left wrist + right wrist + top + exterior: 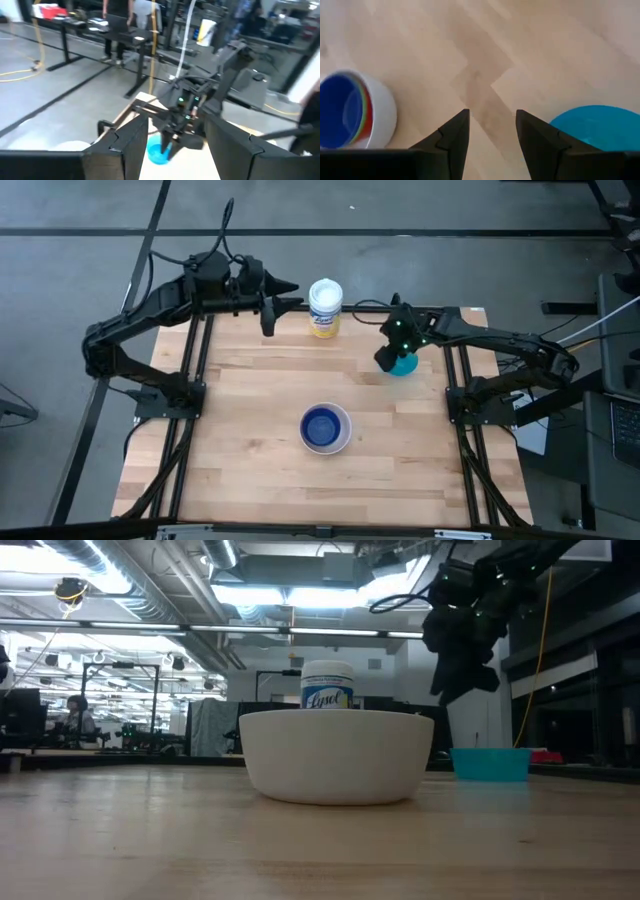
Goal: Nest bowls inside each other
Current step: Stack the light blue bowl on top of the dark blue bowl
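A white bowl (326,430) sits at the table's middle with a dark blue bowl (322,426) nested in it. The right wrist view also shows green and red rims (366,107) inside the white bowl (382,117). A teal bowl (406,365) rests on its base at the far right. My right gripper (492,119) hangs open above the wood just left of the teal bowl (597,127), pointing steeply down and touching nothing. My left gripper (176,124) is open and raised at the far left edge, with nothing between its fingers.
A white canister with a yellow label (325,308) stands upright at the far edge, between the two grippers. It shows behind the white bowl (338,755) in the low view. Bare wood lies all round the white bowl. People and desks are in the room beyond.
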Robot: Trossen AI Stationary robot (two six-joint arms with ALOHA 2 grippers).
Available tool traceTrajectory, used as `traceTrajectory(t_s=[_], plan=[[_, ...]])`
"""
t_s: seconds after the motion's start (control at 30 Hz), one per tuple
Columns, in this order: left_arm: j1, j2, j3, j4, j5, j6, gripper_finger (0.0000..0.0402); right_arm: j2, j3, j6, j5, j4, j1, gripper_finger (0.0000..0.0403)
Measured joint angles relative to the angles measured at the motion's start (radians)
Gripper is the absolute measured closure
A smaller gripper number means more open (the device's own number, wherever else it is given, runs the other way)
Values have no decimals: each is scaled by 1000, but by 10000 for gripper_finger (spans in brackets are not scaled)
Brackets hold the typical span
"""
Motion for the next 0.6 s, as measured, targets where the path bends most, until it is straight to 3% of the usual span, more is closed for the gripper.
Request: traceTrajectory(t_s=[0.33, 0.6], plan=[[38, -3, 0, -4, 141, 22, 210, 0, 0, 136, 133, -73, -2, 238], [95, -3, 0, -3, 216, 22, 210, 0, 0, 152, 133, -191, -3, 238]])
